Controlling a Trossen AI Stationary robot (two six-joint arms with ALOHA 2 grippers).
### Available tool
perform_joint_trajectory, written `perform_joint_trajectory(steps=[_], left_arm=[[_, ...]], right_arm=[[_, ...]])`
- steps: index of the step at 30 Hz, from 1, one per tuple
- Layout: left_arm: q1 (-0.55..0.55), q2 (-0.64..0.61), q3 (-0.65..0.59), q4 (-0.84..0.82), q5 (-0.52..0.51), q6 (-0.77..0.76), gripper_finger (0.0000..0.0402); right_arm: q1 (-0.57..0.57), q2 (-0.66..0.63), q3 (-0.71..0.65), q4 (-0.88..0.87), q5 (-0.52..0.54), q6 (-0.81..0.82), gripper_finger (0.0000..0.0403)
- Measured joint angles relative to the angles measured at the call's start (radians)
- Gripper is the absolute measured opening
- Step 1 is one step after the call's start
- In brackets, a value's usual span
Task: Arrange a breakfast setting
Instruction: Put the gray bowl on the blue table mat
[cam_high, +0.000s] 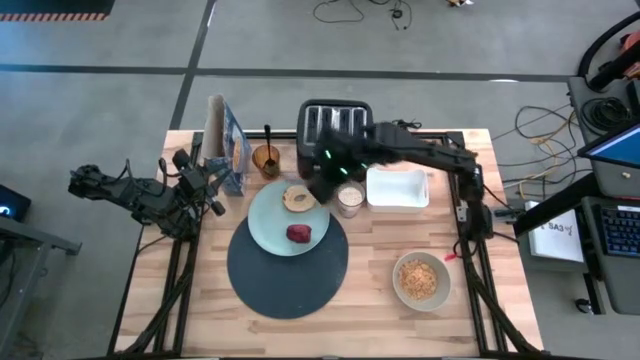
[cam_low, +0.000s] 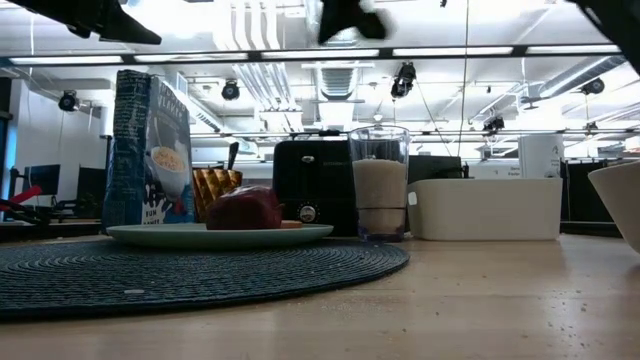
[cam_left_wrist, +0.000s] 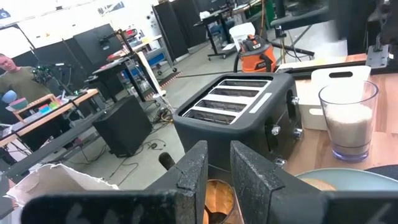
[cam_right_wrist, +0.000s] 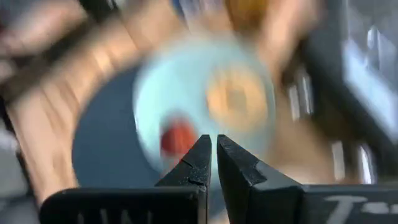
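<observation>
The round dark-blue placemat (cam_high: 288, 270) lies at the table's middle. The pale mint plate (cam_high: 268, 225) rests on the mat's far edge and carries the bagel (cam_high: 297, 198) and the dark-red fruit (cam_high: 299, 234). The milk glass (cam_high: 350, 200) stands right of the plate. The beige bowl (cam_high: 421, 280) with cereal stands near right. A utensil's dark handle (cam_high: 267, 135) sticks up out of an amber glass (cam_high: 266, 160). My right gripper (cam_high: 322, 186) is shut and empty, above the plate's far edge by the bagel. My left gripper (cam_left_wrist: 217, 171) waits at the table's left edge, slightly open and empty.
The black toaster (cam_high: 336, 135) stands at the far middle, with the white tray (cam_high: 397, 188) to its right. A cereal box (cam_high: 228, 150) stands far left beside the amber glass. Bare wood shows at the near left and between the mat and the bowl.
</observation>
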Motion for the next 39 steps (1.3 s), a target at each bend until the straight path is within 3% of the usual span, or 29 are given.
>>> perform_joint_trajectory(steps=[4,9,15,20,23,29,39], left_arm=[[0.000,0.002,0.000,0.004,0.000,0.000,0.0052],[0.000,0.005,0.000,0.007,0.000,-0.008,0.0052],[0.000,0.016,-0.003,0.001,0.004,-0.038,0.0052],[0.000,0.023,-0.022,-0.005,0.008,-0.066,0.0052],[0.000,0.025,-0.038,-0.008,0.008,-0.086,0.0052],[0.000,0.027,-0.044,-0.008,0.019,-0.150,0.0052],[0.000,0.033,-0.047,-0.009,0.087,-0.195,0.0052]], right_arm=[[0.128,-0.020,-0.012,-0.285,0.038,0.294,0.0018],[0.302,-0.051,-0.138,-0.198,0.009,0.570,0.0029],[0.461,-0.042,-0.330,-0.269,-0.050,0.932,0.0105],[0.542,-0.036,-0.488,-0.214,-0.103,1.107,0.0177],[0.571,-0.034,-0.575,-0.205,-0.103,1.204,0.0196],[0.592,-0.034,-0.682,-0.125,-0.104,1.232,0.0185],[0.593,-0.035,-0.812,-0.015,-0.104,1.219,0.0111]])
